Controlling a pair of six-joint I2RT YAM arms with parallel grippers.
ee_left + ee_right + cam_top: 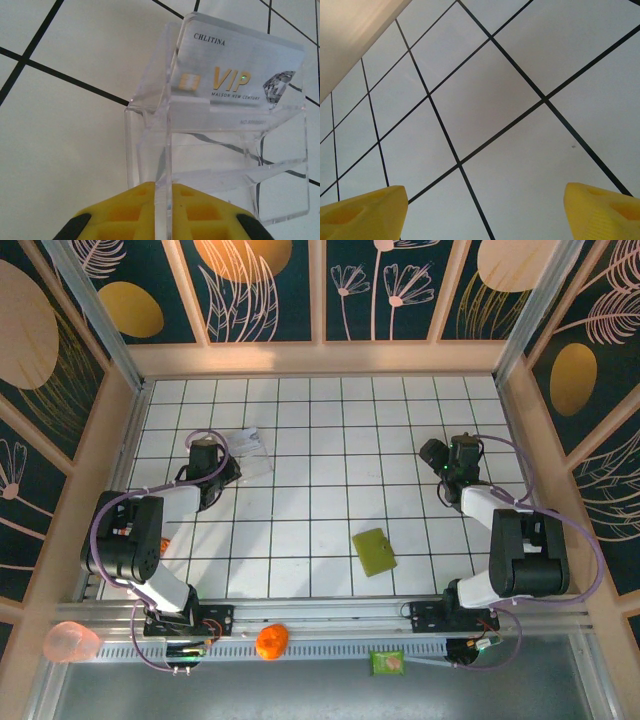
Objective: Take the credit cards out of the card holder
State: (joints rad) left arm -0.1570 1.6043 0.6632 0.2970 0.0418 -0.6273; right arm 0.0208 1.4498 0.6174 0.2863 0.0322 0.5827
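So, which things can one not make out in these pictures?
- Top view: the yellow-green wallet lies flat, its inside hidden by its own cover.
- Top view: the clear stand is too small to show its contents.
- Left wrist view: the silver card has its number line blurred behind acrylic; the bottom edge cuts off the left pincer.
- Right wrist view: the bottom edge cuts off the fingers of the right pincer.
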